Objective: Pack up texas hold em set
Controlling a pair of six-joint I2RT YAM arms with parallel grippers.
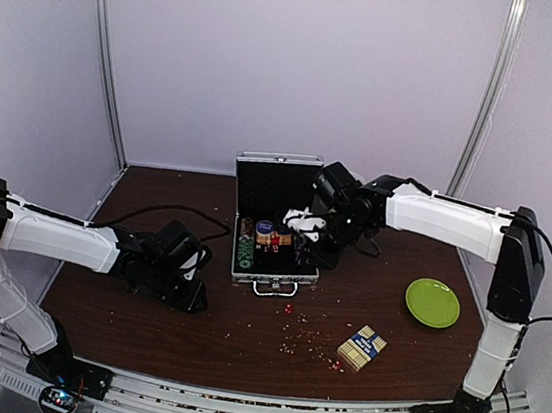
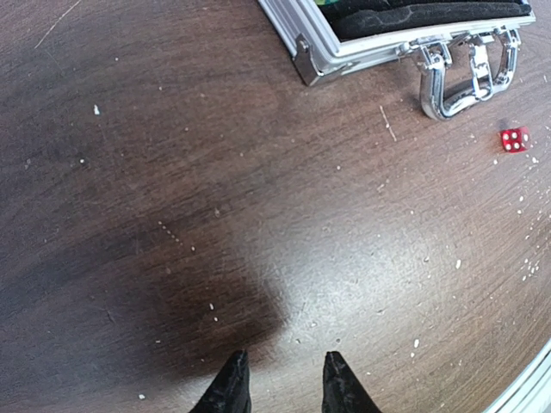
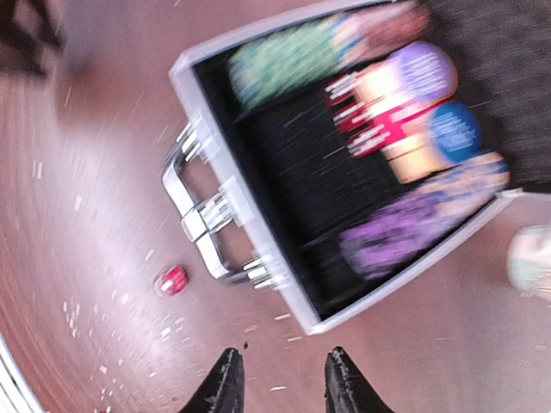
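Inside the open silver case (image 1: 277, 181), chips (image 3: 430, 129) fill several slots, but the card box (image 1: 361, 348) and a red die (image 2: 513, 139) lie loose on its handle side, with the left gripper (image 2: 284, 374) and right gripper (image 3: 280, 370) both parted, empty.

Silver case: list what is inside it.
A row of green chips, a row of purple chips and red dice and two card decks between them, beside a bare black-lined bay. From above, the right arm covers the case's right side.
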